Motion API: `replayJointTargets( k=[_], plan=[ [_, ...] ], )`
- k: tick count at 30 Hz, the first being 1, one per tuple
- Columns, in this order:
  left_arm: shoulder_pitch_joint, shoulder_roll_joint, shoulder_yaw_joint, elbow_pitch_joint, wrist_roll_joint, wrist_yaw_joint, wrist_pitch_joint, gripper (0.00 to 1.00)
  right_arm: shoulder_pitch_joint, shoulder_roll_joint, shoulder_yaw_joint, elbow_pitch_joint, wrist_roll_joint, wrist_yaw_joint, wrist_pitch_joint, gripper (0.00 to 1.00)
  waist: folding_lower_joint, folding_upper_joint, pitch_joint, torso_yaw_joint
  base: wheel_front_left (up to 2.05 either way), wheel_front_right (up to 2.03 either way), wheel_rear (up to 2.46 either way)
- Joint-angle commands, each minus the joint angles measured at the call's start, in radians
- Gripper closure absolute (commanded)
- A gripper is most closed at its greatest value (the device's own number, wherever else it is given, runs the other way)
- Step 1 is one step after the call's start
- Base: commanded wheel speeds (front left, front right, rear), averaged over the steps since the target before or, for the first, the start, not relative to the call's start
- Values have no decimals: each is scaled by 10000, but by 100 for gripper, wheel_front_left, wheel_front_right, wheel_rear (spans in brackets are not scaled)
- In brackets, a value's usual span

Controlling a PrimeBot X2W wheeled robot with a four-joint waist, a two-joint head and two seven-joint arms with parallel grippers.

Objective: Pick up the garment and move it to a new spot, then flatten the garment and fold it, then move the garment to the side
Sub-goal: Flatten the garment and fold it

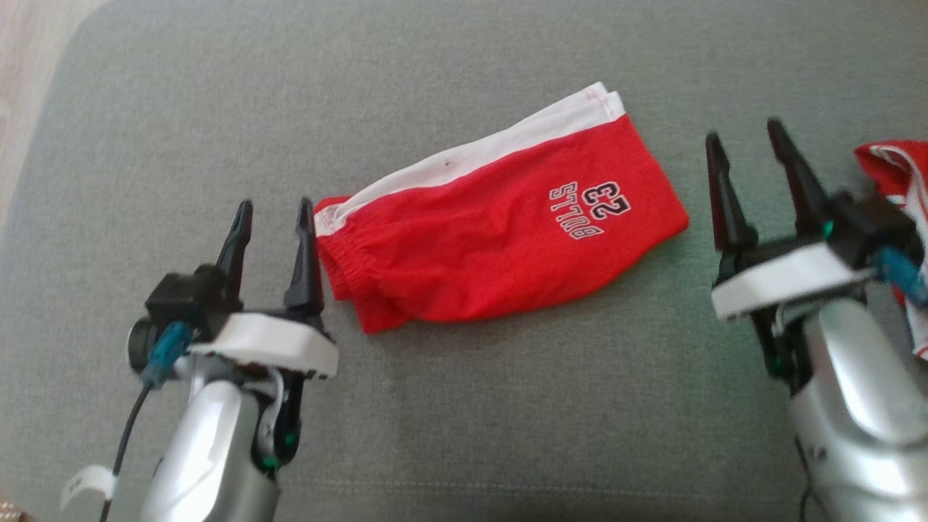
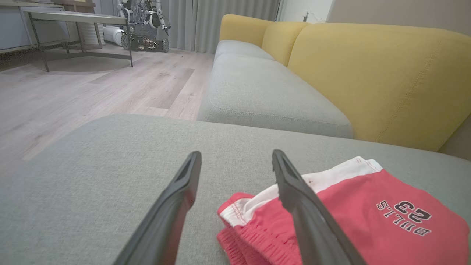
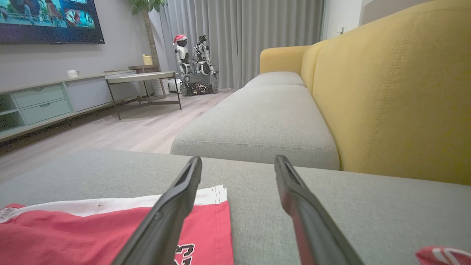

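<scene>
While both pairs of fingers stand spread wide with nothing between them, the red shorts (image 1: pixel 500 232) lie folded in the middle of the grey sofa cushion (image 1: pixel 464 406), held by neither arm. The left fingers (image 1: pixel 304 261) hang at the elastic waistband end, the nearer one just beside the fabric; whether it touches I cannot tell. The right fingers (image 1: pixel 725 203) sit near the hem end, apart from it. A white side stripe runs along the far edge of the shorts, and a black-and-white print with the number 23 faces up. Another red-and-white cloth (image 1: pixel 899 174) lies at the right, partly hidden by the right arm. The right wrist view shows a yellow backrest (image 3: pixel 386 92) beyond the cushion.
</scene>
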Motion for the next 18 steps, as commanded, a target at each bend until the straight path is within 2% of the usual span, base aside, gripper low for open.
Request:
replayJointTargets(
  k=[1,9,18],
  plan=[
    [-103,285,378,-359,82,95,-121,0,64,93,52,-486,-124,-7,-29,0,0,0,-120,-98,0,0,0],
    [591,447,406,-191,289,180,-121,0,1693,747,-663,-1846,-727,-7,741,0,0,0,-443,-216,0,0,0],
    [682,462,329,-65,346,224,-122,0,2202,970,-907,-2548,-895,-7,1233,0,0,0,-524,-190,0,0,0]
  ],
)
